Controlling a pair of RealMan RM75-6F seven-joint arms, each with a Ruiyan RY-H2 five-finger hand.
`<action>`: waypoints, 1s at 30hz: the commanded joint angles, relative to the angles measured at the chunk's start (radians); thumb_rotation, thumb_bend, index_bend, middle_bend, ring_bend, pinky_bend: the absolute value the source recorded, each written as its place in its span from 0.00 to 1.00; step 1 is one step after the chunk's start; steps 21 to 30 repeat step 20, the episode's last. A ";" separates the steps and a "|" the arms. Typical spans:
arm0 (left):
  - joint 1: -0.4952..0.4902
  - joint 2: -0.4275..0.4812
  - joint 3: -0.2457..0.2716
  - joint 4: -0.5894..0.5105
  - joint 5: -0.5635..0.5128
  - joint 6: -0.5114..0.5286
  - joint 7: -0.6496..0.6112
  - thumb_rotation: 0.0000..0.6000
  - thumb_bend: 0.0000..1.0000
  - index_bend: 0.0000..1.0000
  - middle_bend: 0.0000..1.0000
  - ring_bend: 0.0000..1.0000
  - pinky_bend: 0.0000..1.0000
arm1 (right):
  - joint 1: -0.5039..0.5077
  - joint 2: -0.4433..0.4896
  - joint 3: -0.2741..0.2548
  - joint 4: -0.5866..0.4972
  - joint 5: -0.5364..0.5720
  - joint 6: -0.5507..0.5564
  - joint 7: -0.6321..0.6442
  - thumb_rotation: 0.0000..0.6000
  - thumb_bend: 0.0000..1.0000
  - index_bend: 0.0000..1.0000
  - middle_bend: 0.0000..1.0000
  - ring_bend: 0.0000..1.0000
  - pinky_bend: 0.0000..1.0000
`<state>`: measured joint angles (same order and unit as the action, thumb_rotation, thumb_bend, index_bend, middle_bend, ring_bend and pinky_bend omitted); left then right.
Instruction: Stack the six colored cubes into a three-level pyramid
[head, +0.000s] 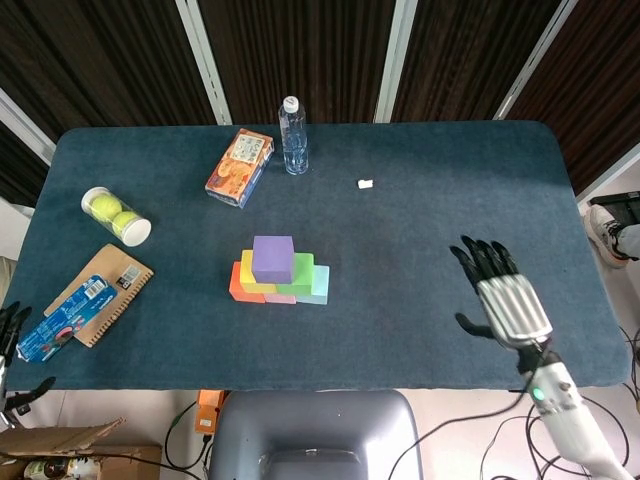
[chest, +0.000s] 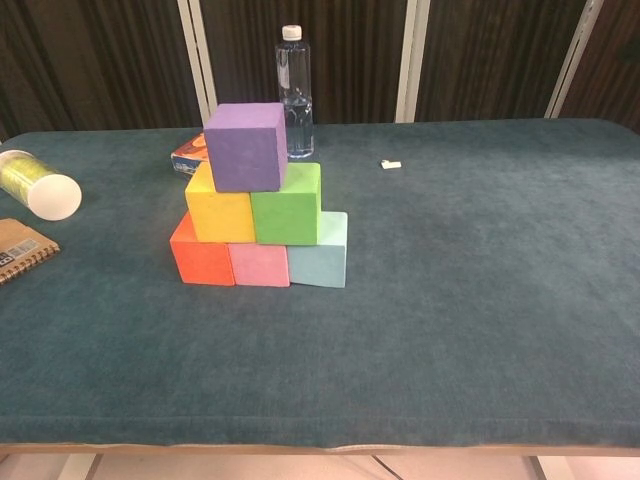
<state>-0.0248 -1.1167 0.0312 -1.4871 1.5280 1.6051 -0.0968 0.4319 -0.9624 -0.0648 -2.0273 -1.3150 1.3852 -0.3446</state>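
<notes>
A three-level stack of cubes stands mid-table. The bottom row is an orange cube (chest: 201, 256), a pink cube (chest: 259, 264) and a light blue cube (chest: 320, 255). On them sit a yellow cube (chest: 218, 208) and a green cube (chest: 287, 208), topped by a purple cube (chest: 244, 146) (head: 272, 258). My right hand (head: 502, 295) hovers far to the right of the stack near the table's front right, fingers spread, holding nothing. Only dark fingertips (head: 12, 318) of my left hand (head: 10, 330) show at the far left edge, off the table. Neither hand appears in the chest view.
A water bottle (head: 293, 135) and a snack box (head: 240, 167) stand behind the stack. A tube of tennis balls (head: 115, 216), a notebook (head: 105, 293) and a blue packet (head: 64, 317) lie at the left. A small white scrap (head: 366, 183) lies at the back.
</notes>
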 joint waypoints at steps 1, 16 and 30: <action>0.050 -0.068 0.041 0.043 0.059 0.026 0.040 1.00 0.12 0.06 0.00 0.00 0.07 | -0.216 -0.042 -0.142 0.250 -0.194 0.124 0.095 1.00 0.18 0.00 0.00 0.00 0.00; 0.076 -0.105 0.068 0.060 0.155 0.068 0.134 1.00 0.12 0.06 0.01 0.00 0.07 | -0.416 -0.215 -0.105 0.543 -0.352 0.382 0.284 1.00 0.18 0.00 0.00 0.00 0.00; 0.071 -0.101 0.075 0.051 0.149 0.034 0.138 1.00 0.12 0.06 0.01 0.00 0.07 | -0.419 -0.211 -0.093 0.550 -0.335 0.342 0.297 1.00 0.18 0.00 0.00 0.00 0.00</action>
